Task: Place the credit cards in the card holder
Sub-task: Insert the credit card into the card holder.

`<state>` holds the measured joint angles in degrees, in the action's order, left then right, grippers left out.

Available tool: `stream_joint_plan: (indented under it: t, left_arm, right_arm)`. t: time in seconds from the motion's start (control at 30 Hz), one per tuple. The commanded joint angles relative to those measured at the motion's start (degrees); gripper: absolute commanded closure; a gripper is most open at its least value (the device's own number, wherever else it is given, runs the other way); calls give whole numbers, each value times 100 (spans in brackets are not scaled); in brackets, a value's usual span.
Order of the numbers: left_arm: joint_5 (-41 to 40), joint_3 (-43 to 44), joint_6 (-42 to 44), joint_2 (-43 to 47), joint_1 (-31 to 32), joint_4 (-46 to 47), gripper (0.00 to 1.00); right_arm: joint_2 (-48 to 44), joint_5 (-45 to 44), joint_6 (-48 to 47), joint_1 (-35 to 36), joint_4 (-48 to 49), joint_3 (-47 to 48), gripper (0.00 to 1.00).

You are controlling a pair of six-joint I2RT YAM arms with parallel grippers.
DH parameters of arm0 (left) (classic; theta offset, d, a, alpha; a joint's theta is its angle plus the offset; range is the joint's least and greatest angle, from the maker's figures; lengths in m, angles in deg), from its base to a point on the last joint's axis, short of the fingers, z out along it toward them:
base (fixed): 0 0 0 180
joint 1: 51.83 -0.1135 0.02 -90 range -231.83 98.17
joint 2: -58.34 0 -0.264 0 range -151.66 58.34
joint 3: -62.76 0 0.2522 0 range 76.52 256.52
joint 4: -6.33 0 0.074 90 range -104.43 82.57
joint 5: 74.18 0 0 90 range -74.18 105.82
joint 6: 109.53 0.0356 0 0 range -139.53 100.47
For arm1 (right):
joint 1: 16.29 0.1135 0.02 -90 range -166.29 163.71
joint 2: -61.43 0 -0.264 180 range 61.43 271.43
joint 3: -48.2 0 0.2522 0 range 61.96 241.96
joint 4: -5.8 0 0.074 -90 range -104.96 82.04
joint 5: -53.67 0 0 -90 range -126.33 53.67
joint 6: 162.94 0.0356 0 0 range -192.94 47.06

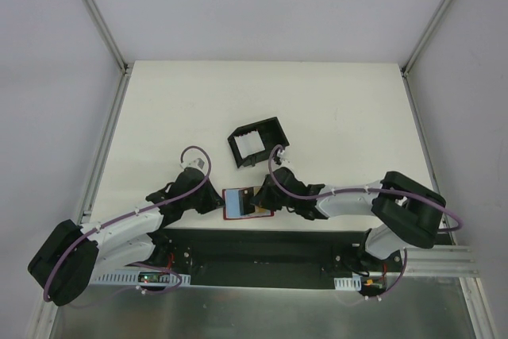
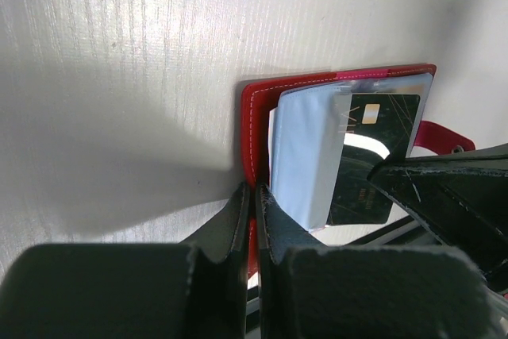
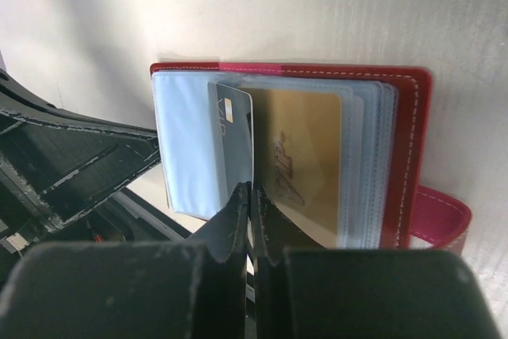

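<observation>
right pincer (image 3: 248, 193), clenched, seems to grip a credit card (image 3: 236, 136) upright among the sleeves of the open card holder (image 3: 414, 148) (near edge of the surface (image 1: 333, 117)); left pincer (image 2: 254, 193), clenched, pins its red cover. insertion underway; next, slide the card squarely in.

**Top view.** Bright, even, diffuse light from overhead. The table (image 1: 341, 117) is rendered near white, with little texture held. Only short, soft shadows are cast beneath the arms. Detail is slightly soft throughout.

**Left wrist view.** The table grain is sharply resolved. A broad, soft-edged shadow is thrown across the surface left of the card holder (image 2: 254, 117). A white glare patch is seen across the dark credit card (image 2: 381, 188). The left gripper (image 2: 252, 190) is underexposed and out of focus in the foreground.

**Right wrist view.** The upper left is dimmed by shadow and the right side is lit brighter. A pale sheen is carried by the clear sleeves (image 3: 365, 156). The right gripper (image 3: 248, 190) is blurred and nearly black.
</observation>
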<state>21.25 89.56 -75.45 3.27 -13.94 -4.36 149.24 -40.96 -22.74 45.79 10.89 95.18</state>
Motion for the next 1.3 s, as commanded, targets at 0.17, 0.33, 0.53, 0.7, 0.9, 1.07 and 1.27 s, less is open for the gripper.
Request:
stream_joint_plan:
  t: [0.17,0.33,0.53,0.7,0.9,1.07,1.27]
  left_arm:
    - [-174,-12,178,-127,26,-333,100]
    - [-148,32,196,-180,26,-333,100]
    - [-130,23,196,-180,26,-333,100]
    - [-130,-12,213,-66,26,-334,100]
    - [-121,23,257,-118,26,-333,100]
    - [-104,41,292,-127,26,-333,100]
    - [-95,32,284,-109,26,-333,100]
  right_arm:
    - [333,392,140,102,31,71,100]
    - [605,664,87,102,5,308,100]
    - [554,560,-79,102,-478,528,89]
    - [9,-266,-536,93,-1593,782,56]
    - [78,-356,-801,128,-2079,1108,48]
    - [447,75,-888,128,-1912,1310,50]
    - [675,401,-1108,164,-1604,1618,58]
